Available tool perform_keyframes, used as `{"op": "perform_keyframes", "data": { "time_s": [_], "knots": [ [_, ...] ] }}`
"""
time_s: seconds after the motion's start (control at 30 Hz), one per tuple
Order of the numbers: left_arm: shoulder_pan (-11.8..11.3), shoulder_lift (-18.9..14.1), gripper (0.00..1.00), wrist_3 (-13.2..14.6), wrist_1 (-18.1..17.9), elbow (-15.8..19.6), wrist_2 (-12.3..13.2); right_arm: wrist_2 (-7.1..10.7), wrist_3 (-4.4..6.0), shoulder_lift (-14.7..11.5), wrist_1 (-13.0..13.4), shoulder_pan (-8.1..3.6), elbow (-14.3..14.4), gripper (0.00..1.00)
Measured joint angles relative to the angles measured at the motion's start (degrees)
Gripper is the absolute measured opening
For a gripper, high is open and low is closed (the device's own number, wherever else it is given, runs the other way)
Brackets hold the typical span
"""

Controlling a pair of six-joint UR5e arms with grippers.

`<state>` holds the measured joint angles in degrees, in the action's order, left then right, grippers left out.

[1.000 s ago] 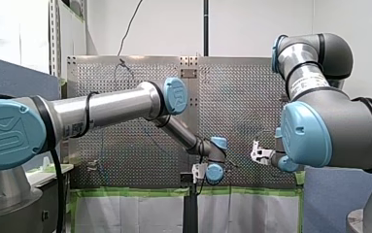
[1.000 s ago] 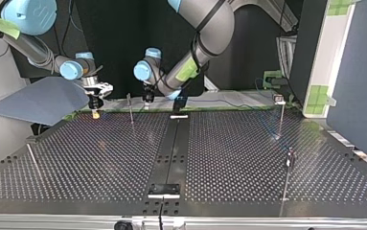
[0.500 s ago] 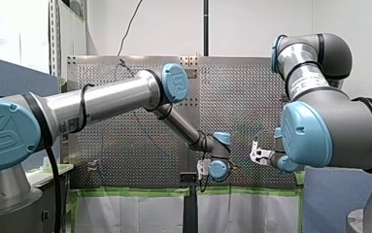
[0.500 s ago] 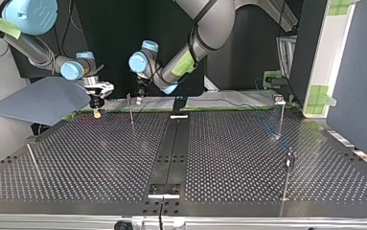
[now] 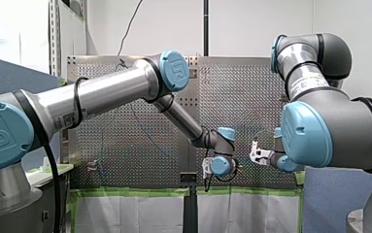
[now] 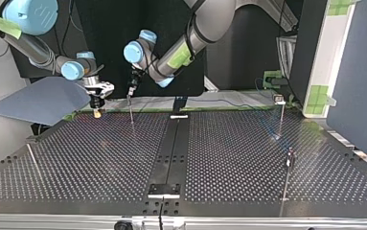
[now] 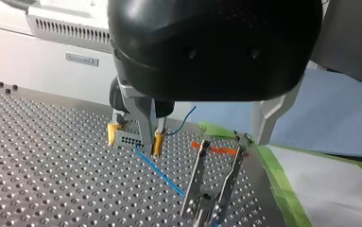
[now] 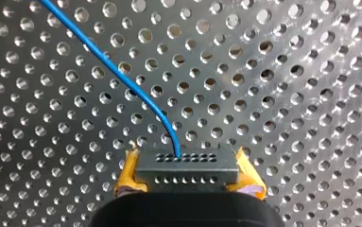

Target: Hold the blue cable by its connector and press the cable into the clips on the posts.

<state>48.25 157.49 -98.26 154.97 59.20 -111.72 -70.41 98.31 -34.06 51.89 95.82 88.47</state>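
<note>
My right gripper (image 8: 188, 171) is shut on a grey connector (image 8: 187, 164), its yellow pads pressed on both ends, low over the perforated table (image 8: 287, 71). The blue cable (image 8: 122, 78) leaves the connector and curves away. In the left wrist view that right gripper (image 7: 133, 139) holds the connector (image 7: 125, 138), and the cable (image 7: 159, 172) runs to my left gripper (image 7: 206, 213), passing between its open metal fingers (image 7: 195, 179). In the top view my left gripper (image 6: 131, 90) hangs just above a thin post (image 6: 130, 109), beside my right gripper (image 6: 96, 108).
More thin posts stand at the top view's right (image 6: 280, 115), near right (image 6: 289, 167) and near left (image 6: 32, 160). A black strip (image 6: 171, 148) runs down the table's middle. A blue-grey sheet (image 6: 42, 100) lies at the far left, and green tape (image 7: 278, 189) edges the table.
My left arm has swung toward the top view's left and its gripper now hangs over the far post. My right gripper has stayed in place with the connector.
</note>
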Motion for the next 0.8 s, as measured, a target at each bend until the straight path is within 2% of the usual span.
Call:
{"op": "perform_keyframes", "data": {
  "time_s": [0.37, 0.6, 0.8],
  "knots": [
    [0.15, 0.96, 1.0, -1.99, -2.17, -0.44, 0.28, -0.69, 0.06, 0.02, -0.2, -0.19, 0.0, 0.0],
    [0.43, 3.74, 1.0, -2.04, -0.64, -3.37, -0.89, -0.7, 0.12, 0.05, -0.24, 0.0, 0.0, 0.0],
    [0.57, 4.39, 1.0, -1.84, -0.55, -5.18, -1.73, -0.7, 0.1, 0.06, -0.37, 0.02, 0.0, 0.0]
  ]
}}
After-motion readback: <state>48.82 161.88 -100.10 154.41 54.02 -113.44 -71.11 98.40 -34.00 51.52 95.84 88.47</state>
